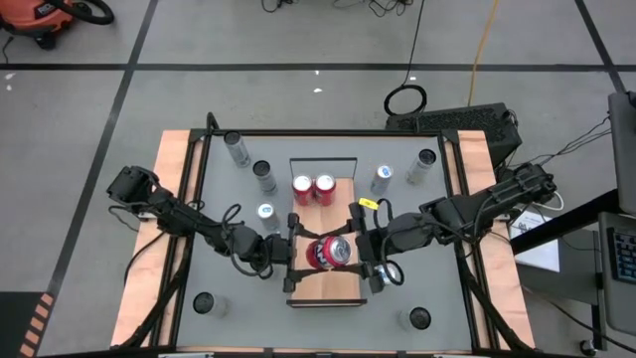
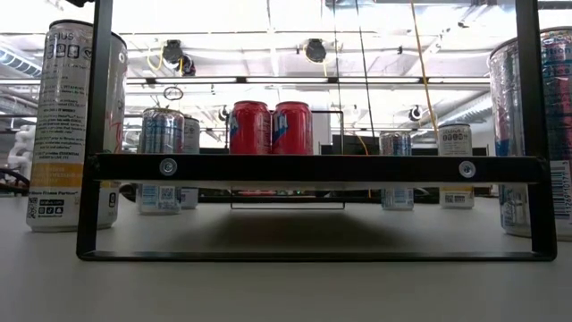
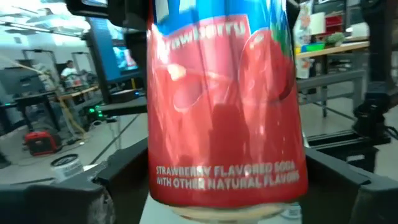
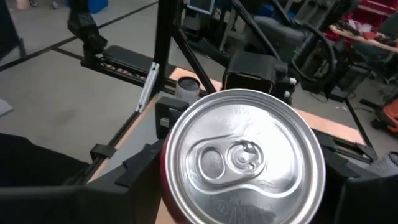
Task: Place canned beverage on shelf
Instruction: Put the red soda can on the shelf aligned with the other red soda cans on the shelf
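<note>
**Materials and finishes, tabletop**

Red strawberry can (image 3: 224,106): glossy printed metal wall; bare brushed-metal lid with pull tab. Shelf (image 1: 343,283): pale matt wood board, dark metal frame. Table (image 1: 447,288): smooth matt grey. Slim silver cans (image 1: 236,149): shiny metal, printed labels.

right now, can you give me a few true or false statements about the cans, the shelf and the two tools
1. Two red cans stand side by side at the rail end of the shelf. True.
2. A third red can is on its side on the grey tabletop. False: it is over the shelf, between the two tools.
3. The left tool and the right tool flank that can from opposite sides. True.
4. All the silver cans stand on the shelf. False: they stand on the grey tabletop around it.
5. The can between the tools carries a strawberry soda label. True.
</note>
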Robot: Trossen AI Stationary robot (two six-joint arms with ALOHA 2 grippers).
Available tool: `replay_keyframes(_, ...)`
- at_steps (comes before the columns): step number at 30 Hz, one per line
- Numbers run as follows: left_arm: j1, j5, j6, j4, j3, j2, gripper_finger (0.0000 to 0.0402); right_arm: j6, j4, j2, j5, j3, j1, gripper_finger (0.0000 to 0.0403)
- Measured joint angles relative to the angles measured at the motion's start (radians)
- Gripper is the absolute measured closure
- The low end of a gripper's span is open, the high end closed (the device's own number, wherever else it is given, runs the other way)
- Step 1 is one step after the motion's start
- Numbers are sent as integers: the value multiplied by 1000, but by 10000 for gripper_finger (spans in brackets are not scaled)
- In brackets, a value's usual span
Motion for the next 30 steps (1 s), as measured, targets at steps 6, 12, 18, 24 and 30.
replay_keyframes(6, 0, -94, -1, -5, 0, 0, 12, 21, -64, -24, 6, 0, 0, 150)
replay_keyframes(12, -12, -197, -4, -38, 3, -13, 6, 36, -196, -81, 42, -2, 0, 151)
replay_keyframes(18, -25, -316, -68, -168, 2, -64, 6, 104, -421, -119, 37, -2, -8, 151)
replay_keyframes(24, -4, -317, -134, -368, 2, -164, 6, 47, -426, -122, 56, -50, -57, 151)
replay_keyframes(30, 35, -313, -132, -508, 1, -264, 6, 18, -420, -121, 6, -144, -173, 151)
